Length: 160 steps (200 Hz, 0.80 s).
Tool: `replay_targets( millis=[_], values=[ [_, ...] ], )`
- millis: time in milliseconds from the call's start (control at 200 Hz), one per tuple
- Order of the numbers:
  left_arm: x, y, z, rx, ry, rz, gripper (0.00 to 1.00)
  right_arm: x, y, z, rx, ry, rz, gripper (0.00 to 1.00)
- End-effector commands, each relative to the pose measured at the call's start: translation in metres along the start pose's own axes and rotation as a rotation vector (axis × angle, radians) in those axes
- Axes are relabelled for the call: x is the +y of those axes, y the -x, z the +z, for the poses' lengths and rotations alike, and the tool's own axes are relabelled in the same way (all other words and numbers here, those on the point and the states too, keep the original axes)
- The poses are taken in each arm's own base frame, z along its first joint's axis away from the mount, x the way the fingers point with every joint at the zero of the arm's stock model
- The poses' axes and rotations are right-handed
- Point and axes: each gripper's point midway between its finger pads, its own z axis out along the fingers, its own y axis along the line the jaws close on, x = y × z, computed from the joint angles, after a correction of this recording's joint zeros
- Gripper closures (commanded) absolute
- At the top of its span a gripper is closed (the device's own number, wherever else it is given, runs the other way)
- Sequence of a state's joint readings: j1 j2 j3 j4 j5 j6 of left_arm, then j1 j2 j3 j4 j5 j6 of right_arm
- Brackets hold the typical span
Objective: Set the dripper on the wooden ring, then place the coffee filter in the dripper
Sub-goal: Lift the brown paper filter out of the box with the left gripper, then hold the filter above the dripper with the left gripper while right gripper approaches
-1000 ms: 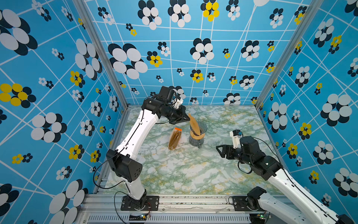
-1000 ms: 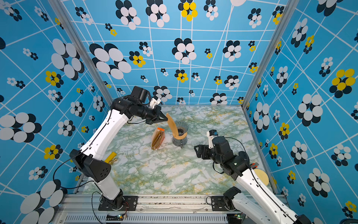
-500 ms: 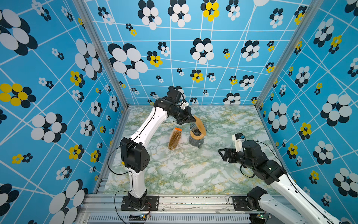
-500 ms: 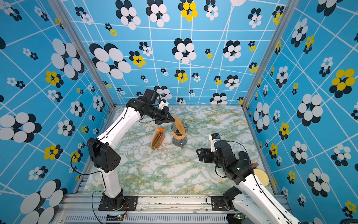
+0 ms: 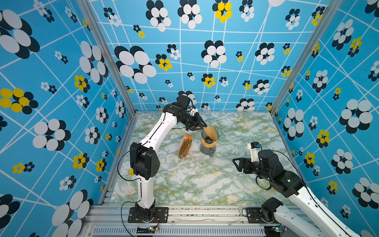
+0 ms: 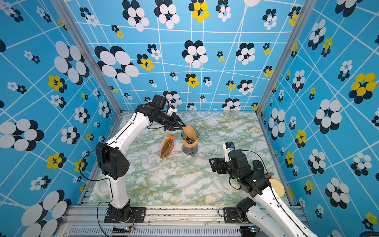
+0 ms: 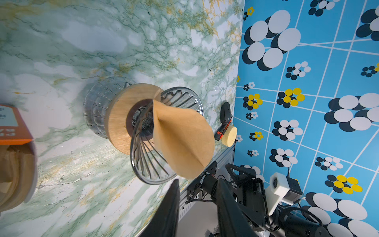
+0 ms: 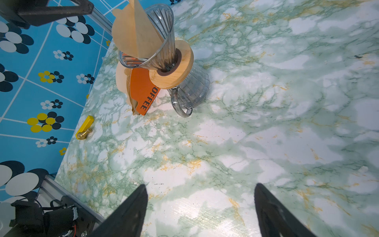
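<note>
Since 1 second ago the left hand (image 5: 202,128) lowered the coffee filter (image 5: 211,132) into the dripper (image 5: 204,135) and opened; the right hand (image 8: 201,185) gapes empty. Withdraw slowly: paper sits tilted.

The coffee filter (image 6: 189,132) leans inside the dripper (image 6: 197,134).

Orange tag (image 8: 143,90) on filter packet (image 8: 122,82): black caps "OFFEE" legible in right wrist view, first letter hidden behind wooden ring (image 8: 174,69). Same tag in left wrist view (image 7: 14,133): white label w/ small print, partial chars, too blurred to read.
</note>
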<state>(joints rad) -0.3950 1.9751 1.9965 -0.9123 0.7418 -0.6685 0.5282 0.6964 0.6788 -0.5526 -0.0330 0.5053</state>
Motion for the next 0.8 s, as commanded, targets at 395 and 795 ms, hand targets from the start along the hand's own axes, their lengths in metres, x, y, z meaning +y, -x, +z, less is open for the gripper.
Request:
replay_targets(
  millis=[395, 795],
  values=[
    [-0.05, -0.008, -0.065, -0.219, -0.096, 0.435, 0.42, 0.02, 0.038, -0.015, 0.013, -0.017, -0.068, 0.15],
    [-0.07, -0.043, -0.086, -0.308, -0.28, 0.695, 0.01, 0.059, 0.09, -0.014, 0.057, 0.014, -0.148, 0.25]
  ],
)
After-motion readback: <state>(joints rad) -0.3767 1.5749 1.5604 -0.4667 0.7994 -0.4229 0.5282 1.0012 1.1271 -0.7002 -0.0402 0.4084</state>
